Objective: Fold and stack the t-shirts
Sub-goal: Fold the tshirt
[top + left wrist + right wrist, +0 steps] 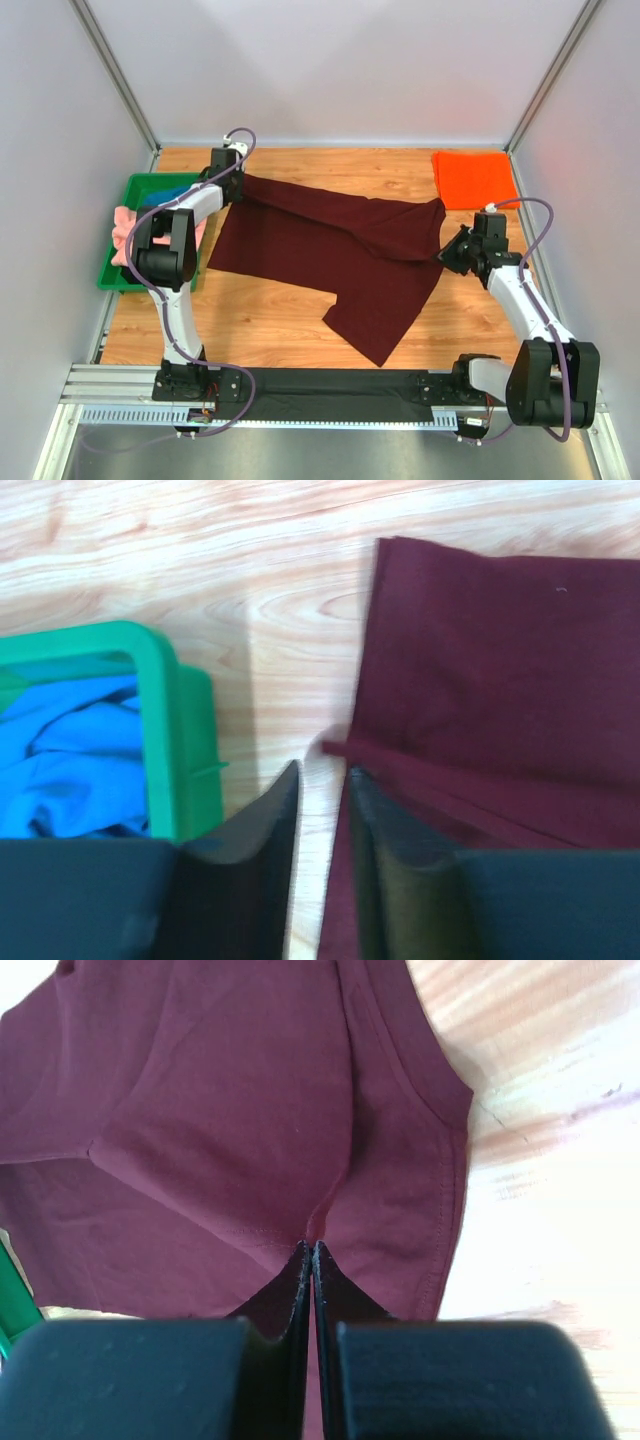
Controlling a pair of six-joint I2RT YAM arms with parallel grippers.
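Grips maroon t-shirt [330,250] in right claw [308,1248] at three o'clock. Holds left claw [322,772] narrowly parted, empty. Risks skewing fold by pulling one-sided.

Showed a light wooden worktop [270,320] with wavy grain, closed in by pale grey walls [340,70] on three sides. Carried a bright green plastic tray [115,285] with a rounded rim along the left side. Ended at the near edge in a silver metal rail [110,385].
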